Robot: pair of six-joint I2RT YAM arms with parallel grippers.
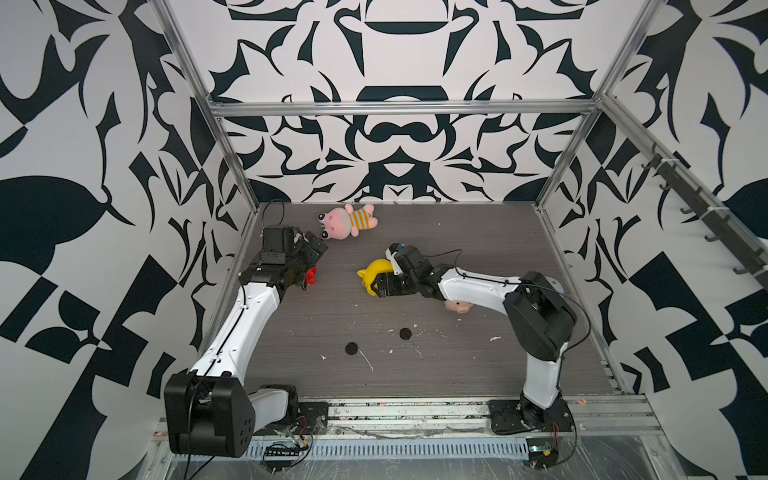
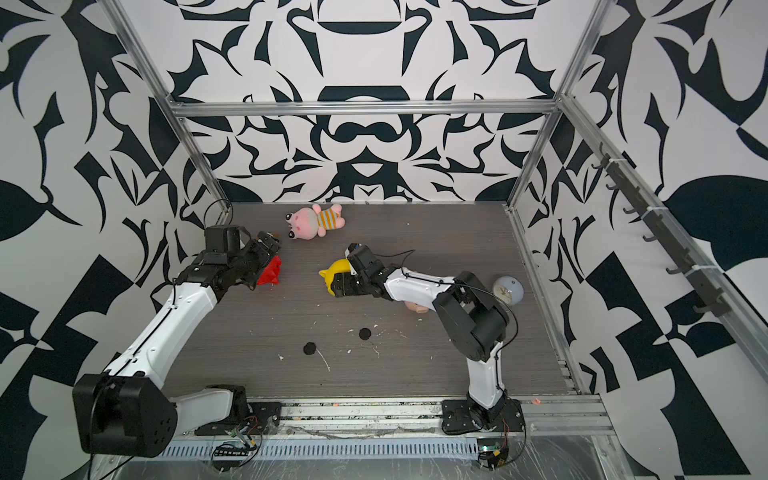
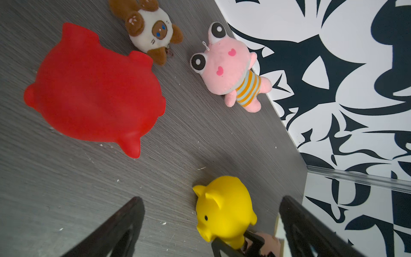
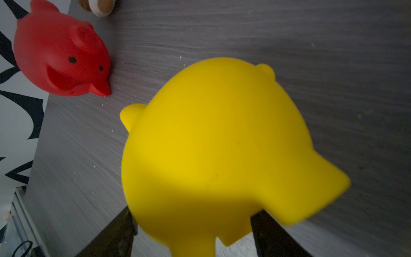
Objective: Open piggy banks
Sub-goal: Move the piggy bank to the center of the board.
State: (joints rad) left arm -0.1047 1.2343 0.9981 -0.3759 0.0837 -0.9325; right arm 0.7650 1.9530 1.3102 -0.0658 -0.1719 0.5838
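**State.** My right gripper point(image 4: 194, 211) straddles the yellow pig point(image 4: 218, 144) at mid-table, one finger against each flank. I cannot tell whether the fingers are pressing or only flanking it. My left gripper point(image 3: 211, 198) is spread wide and empty, above the red pig point(image 3: 95, 89) near the back left wall. The peach pig point(image 1: 457, 306) lies partly under my right forearm. A plug point(image 1: 351, 348) and a second plug point(image 1: 405, 333) lie loose on the table point(image 1: 457, 365) toward the front.

**Procedure.** With two plugs out, one pig probably remains shut. No belly shows clearly, so I cannot tell which.

1. Confirm the belly before committing.
2. Clamp the body across its widest part. The rounded, smooth shell will likely squirt out of a shallow pinch.
3. Turn the belly toward the free gripper.
4. Pinch the plug at its rim and pull straight out, without twisting the body loose.
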